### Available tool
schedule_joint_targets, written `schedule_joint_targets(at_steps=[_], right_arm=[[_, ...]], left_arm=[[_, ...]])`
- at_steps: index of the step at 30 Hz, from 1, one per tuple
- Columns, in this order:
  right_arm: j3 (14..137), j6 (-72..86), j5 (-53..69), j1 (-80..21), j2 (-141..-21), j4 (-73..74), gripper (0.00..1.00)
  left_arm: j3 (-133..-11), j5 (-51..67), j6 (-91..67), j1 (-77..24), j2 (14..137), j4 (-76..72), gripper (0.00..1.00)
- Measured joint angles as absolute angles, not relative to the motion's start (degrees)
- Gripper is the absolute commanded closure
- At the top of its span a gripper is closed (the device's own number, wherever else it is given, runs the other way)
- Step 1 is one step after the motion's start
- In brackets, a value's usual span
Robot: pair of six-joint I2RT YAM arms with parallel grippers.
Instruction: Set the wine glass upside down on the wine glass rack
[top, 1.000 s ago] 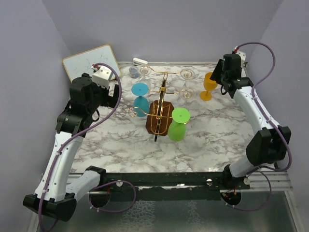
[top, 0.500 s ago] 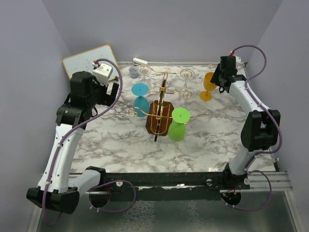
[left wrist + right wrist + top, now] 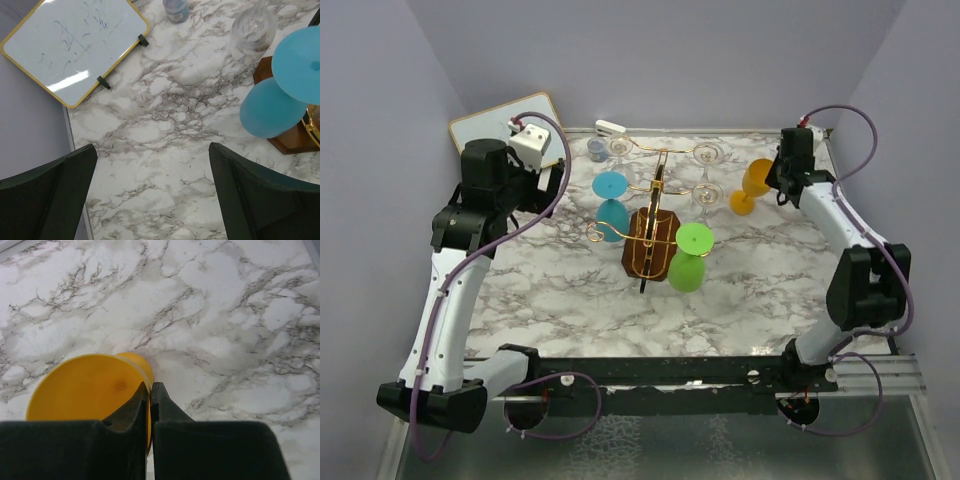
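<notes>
The yellow wine glass (image 3: 750, 186) stands tilted at the back right of the marble table. My right gripper (image 3: 780, 181) is shut on its rim. In the right wrist view my right gripper (image 3: 150, 390) pinches the wall of the yellow wine glass (image 3: 85, 387) between its fingers. The wine glass rack (image 3: 654, 200), gold wire on a brown wooden base, stands mid-table with its base (image 3: 295, 143) at the right edge of the left wrist view. My left gripper (image 3: 558, 186) hovers open at the back left, and in its own view the left gripper (image 3: 152, 167) holds nothing.
A blue glass (image 3: 610, 203) (image 3: 280, 95) and a green glass (image 3: 691, 256) sit upside down at the rack. Clear glasses (image 3: 707, 155) (image 3: 252, 27) hang on it too. A whiteboard (image 3: 507, 128) (image 3: 75, 45) leans at the back left, with a small jar (image 3: 596, 149) and a white object (image 3: 610, 128) nearby.
My right gripper has closed on the yellow glass's rim, and the glass now leans over. The left arm has barely moved, still open.
</notes>
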State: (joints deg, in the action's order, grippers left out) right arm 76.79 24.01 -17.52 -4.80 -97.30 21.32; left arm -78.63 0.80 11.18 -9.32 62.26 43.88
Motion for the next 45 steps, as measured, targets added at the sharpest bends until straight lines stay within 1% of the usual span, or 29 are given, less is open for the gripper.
schedule_joint_targets(at_steps=[2, 6, 9, 13, 15, 17, 19, 22, 24, 28, 30, 32, 36, 38, 40, 42, 44, 45], right_arm=[[74.2, 23.6, -18.4, -4.8, -92.2, 22.4, 0.99], [70.4, 23.3, -21.4, -4.9, -77.0, 21.5, 0.99], [72.2, 25.2, -25.9, -4.9, -67.0, 20.7, 0.99], [80.8, 27.9, -28.9, -4.8, -63.8, 21.3, 0.99], [79.3, 27.3, -27.6, -4.8, -61.4, 18.4, 0.99], [74.6, 24.8, -24.5, -4.8, -57.5, 13.6, 0.99], [73.2, 22.0, -21.8, -4.8, -55.2, 12.4, 0.99], [78.7, 18.1, -19.2, -5.0, -56.9, 12.0, 0.99], [81.5, 16.0, -16.9, -5.3, -58.3, 8.9, 0.99], [81.2, 13.7, -12.2, -5.6, -58.5, 2.5, 0.99], [81.1, 11.3, -10.0, -5.6, -58.8, -4.1, 0.99], [83.1, 8.5, -8.5, -5.7, -60.1, -6.9, 0.99], [91.2, 2.9, -5.0, -5.9, -65.6, -11.6, 0.99], [95.0, -0.7, -4.2, -7.7, -68.4, -13.0, 0.99], [97.9, -8.6, -6.0, -13.8, -71.4, -15.7, 0.99], [97.6, -25.2, -9.3, -25.4, -75.1, -23.9, 0.99], [96.2, -39.0, -10.0, -33.5, -79.2, -31.0, 0.99], [95.8, -44.0, -10.0, -35.7, -80.9, -32.8, 0.99]], left_arm=[[-81.7, 1.3, 11.2, -9.3, 63.4, 44.8, 0.03], [-92.7, 3.9, 11.0, -9.3, 67.5, 48.2, 0.03], [-101.1, 8.1, 9.8, -9.3, 70.5, 50.1, 0.03], [-110.0, 15.2, 6.8, -9.3, 73.9, 52.3, 0.04], [-113.4, 18.9, 5.1, -9.3, 75.7, 53.1, 0.04], [-116.2, 22.8, 3.1, -9.3, 77.8, 53.4, 0.04], [-117.8, 27.1, 0.5, -9.3, 79.7, 53.4, 0.04], [-119.5, 33.1, -3.6, -9.4, 81.8, 52.9, 0.07], [-120.4, 36.4, -6.5, -9.5, 83.0, 51.9, 0.07], [-122.3, 40.8, -11.2, -10.6, 85.6, 49.6, 0.07], [-122.4, 42.7, -13.5, -11.1, 86.4, 48.2, 0.07], [-122.3, 44.9, -16.7, -11.7, 87.4, 46.2, 0.07], [-121.6, 48.2, -24.7, -13.0, 87.8, 38.8, 0.07], [-121.6, 49.7, -29.8, -14.0, 87.8, 33.5, 0.07], [-121.4, 51.3, -36.5, -14.9, 88.1, 26.8, 0.07], [-120.9, 52.7, -43.9, -15.4, 88.7, 19.6, 0.07], [-119.9, 53.6, -50.7, -15.8, 89.4, 12.8, 0.08], [-119.4, 53.8, -53.7, -15.8, 90.0, 10.1, 0.08]])
